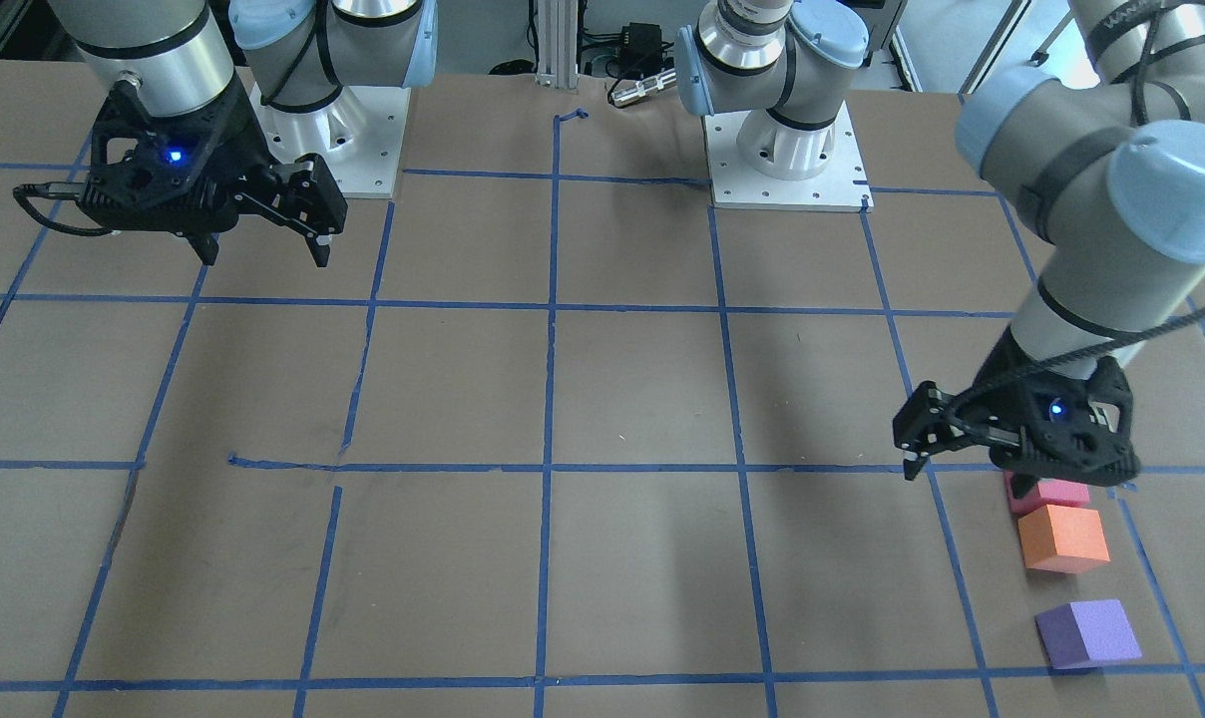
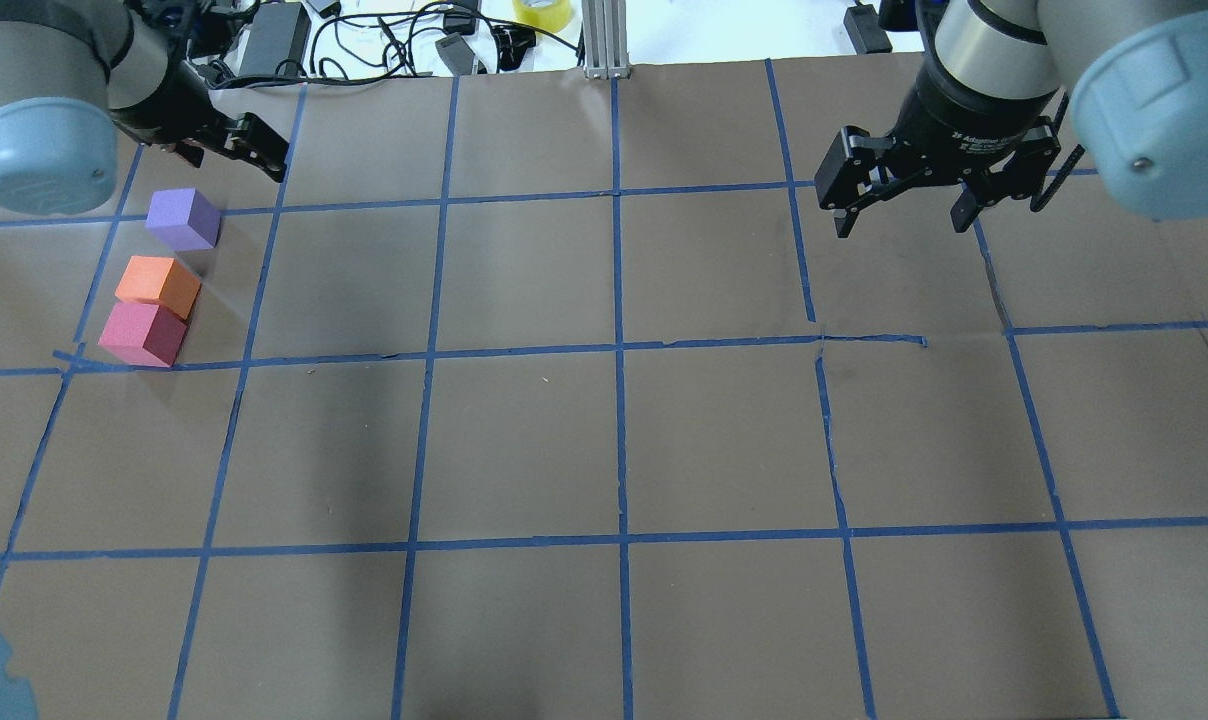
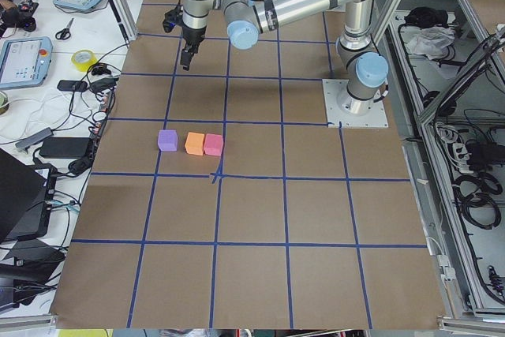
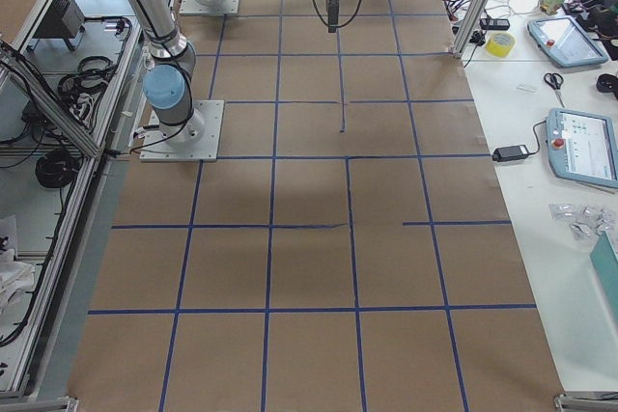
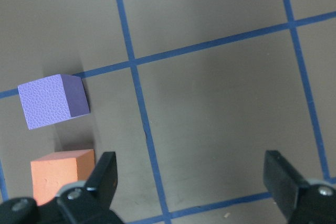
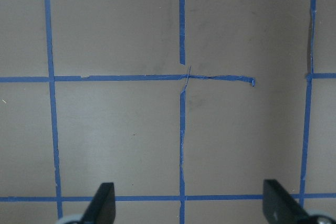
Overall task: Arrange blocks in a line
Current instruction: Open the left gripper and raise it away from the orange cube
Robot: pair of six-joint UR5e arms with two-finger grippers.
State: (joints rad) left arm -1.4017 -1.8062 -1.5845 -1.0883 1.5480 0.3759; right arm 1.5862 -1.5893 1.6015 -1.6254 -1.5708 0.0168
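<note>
A: Blocks, where?
B: All three are on the desk [image 2: 524, 440], far out on the robot's left side. Pinkish-red block [image 2: 142, 333] is nearest the robot, orange block [image 2: 157, 285] touches it, and purple block [image 2: 182, 218] is farthest, with a small gap after orange. The row's long axis runs away from the robot, slightly slanted.
A: Hands?
B: Left hand [image 5: 189, 163] is up off the desk, fingers spread wide, nothing between them. Right hand [image 2: 899, 222] is spread and empty too, well apart across the desk. Left is clearly nearer.
A: Which way do the blocks lie from it?
B: In its wrist view, purple and orange sit off to one side of the finger gap, not under it. I'd say it must shift sideways toward the row to take one. The line looks about done; maybe only purple's gap is left to close.
A: View differences?
B: In the front-facing view the left hand covers part of pinkish-red; overhead shows it whole. The left wrist view misses pinkish-red entirely. The right wrist view has just desk and blue tape lines [image 6: 181, 129], no block.
</note>
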